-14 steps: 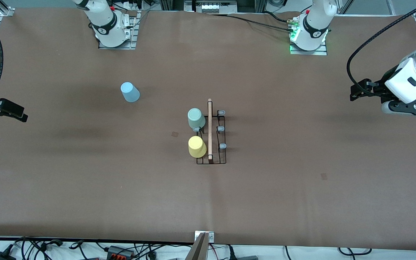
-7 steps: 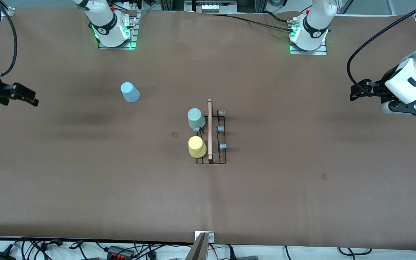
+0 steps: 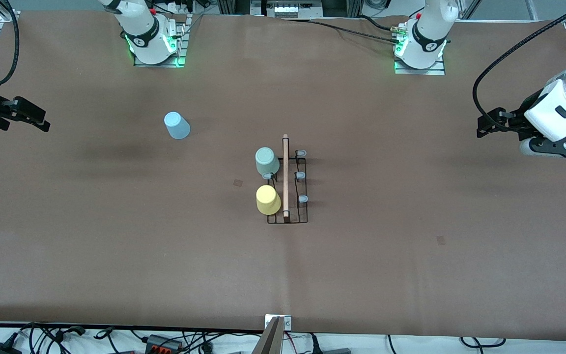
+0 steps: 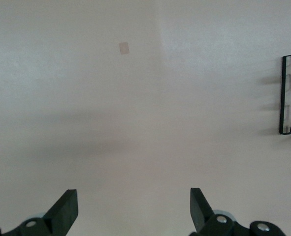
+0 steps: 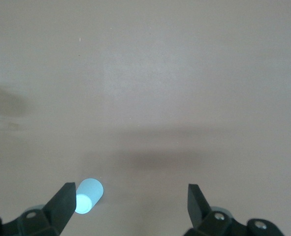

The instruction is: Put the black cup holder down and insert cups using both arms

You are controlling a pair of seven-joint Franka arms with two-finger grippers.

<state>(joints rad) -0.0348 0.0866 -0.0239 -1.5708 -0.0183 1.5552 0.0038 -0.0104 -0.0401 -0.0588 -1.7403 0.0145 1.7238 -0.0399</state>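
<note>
The black cup holder point(image 3: 288, 196) with its wooden rod handle point(image 3: 285, 176) stands mid-table. A pale green cup point(image 3: 267, 162) and a yellow cup point(image 3: 268, 199) sit upside down on pegs on its side toward the right arm's end. The light blue cup point(image 3: 177, 125) stands upside down on the table, apart from the holder, toward the right arm's end; it also shows in the right wrist view point(image 5: 88, 195). My right gripper point(image 3: 30, 117) is open and empty in the air at that end. My left gripper point(image 3: 489, 123) is open and empty at the left arm's end; the holder's edge point(image 4: 289, 93) shows in its wrist view.
Three bare grey-tipped pegs point(image 3: 301, 175) stand on the holder's side toward the left arm's end. Arm bases point(image 3: 155, 42) point(image 3: 420, 46) are bolted at the table's farther edge. Cables lie along the nearer edge point(image 3: 165, 339).
My right gripper has swung in from the table's end toward the light blue cup. The left arm and the cups have not moved.
</note>
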